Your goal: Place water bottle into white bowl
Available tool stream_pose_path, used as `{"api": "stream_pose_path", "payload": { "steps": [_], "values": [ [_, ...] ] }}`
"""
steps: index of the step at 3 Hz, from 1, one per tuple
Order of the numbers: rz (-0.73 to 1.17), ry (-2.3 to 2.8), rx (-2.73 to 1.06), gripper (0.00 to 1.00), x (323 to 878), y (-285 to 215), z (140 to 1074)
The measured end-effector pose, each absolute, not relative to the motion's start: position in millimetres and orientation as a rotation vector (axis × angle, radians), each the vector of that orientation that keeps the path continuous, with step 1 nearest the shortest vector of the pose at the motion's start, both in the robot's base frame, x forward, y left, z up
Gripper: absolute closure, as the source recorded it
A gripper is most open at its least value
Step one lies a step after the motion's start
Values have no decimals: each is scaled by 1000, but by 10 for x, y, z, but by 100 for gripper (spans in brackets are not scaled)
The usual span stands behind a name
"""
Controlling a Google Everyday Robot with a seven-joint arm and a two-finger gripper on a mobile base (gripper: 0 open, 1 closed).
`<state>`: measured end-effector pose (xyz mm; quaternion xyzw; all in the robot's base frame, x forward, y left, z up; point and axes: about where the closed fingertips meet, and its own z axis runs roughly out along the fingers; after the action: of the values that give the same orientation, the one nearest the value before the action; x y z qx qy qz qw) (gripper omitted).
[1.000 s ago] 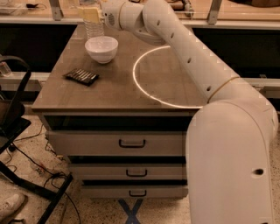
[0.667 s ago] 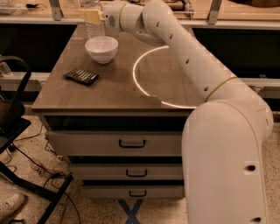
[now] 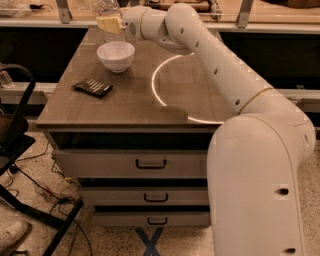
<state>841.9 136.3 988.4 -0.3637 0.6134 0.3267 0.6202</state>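
Note:
The water bottle (image 3: 107,9) is clear plastic and is held upright in the air over the far left of the table top; its top is cut off by the upper edge of the view. My gripper (image 3: 110,24) reaches in from the right, and its pale yellow fingers (image 3: 106,23) are shut around the bottle's body. The white bowl (image 3: 116,55) sits on the table just in front of and below the bottle, and it is empty. The bottle's lower end shows just behind the bowl's far rim.
A flat dark rectangular object (image 3: 93,87) lies near the table's left front. A bright ring of light (image 3: 159,96) marks the wooden table top (image 3: 135,107). Drawers (image 3: 150,163) are below. A black chair frame (image 3: 17,150) and cables stand on the floor at left.
My gripper and the bottle have shifted slightly down and to the right, towards the bowl. The bowl and the dark object have not moved.

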Motion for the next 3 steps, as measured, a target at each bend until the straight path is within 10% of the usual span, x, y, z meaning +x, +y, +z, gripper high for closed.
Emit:
{"api": "stream_pose_path", "payload": {
  "steps": [3],
  "values": [
    [746, 1385, -774, 100, 8401, 1297, 9801]
  ]
}}
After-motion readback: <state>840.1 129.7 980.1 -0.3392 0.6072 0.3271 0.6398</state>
